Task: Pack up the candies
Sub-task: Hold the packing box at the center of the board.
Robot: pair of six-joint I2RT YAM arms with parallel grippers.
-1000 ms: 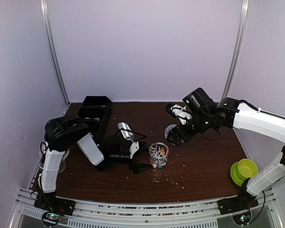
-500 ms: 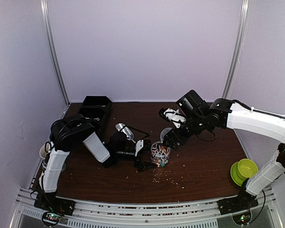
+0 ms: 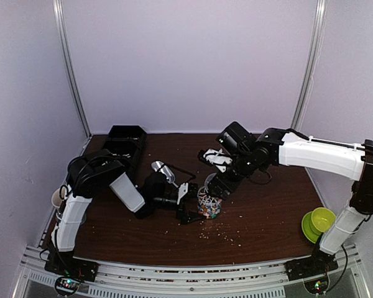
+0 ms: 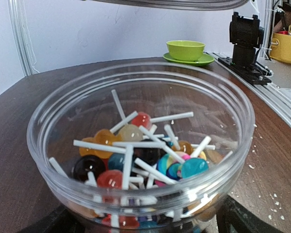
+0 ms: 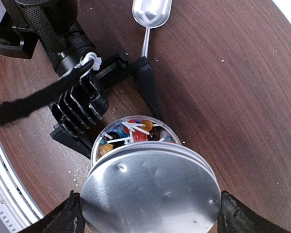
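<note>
The candies (image 4: pixel 136 155) are round coloured sweets on white sticks, lying in a clear round jar (image 4: pixel 48 160) on the brown table. My left gripper (image 3: pixel 196 203) is open, its black fingers (image 5: pixel 148 90) flanking the jar (image 3: pixel 209 203) on both sides; whether they touch it I cannot tell. My right gripper (image 5: pixel 153 216) is shut on a silver metal lid (image 5: pixel 150 189), held by its edges just above the jar's mouth and covering its near half. Past the lid's far edge the candies (image 5: pixel 133 131) show. In the top view the lid (image 3: pixel 211 182) hangs tilted over the jar.
A metal scoop (image 3: pixel 163 171) lies behind the left gripper. A black bin (image 3: pixel 125 139) stands at the back left. A green bowl on a green plate (image 3: pixel 323 219) sits at the right edge. Pale crumbs (image 3: pixel 221 233) are scattered in front of the jar.
My right arm has carried the lid left and down from the table's middle to just above the jar. My left gripper has slid forward so the jar stands deeper between its fingers.
</note>
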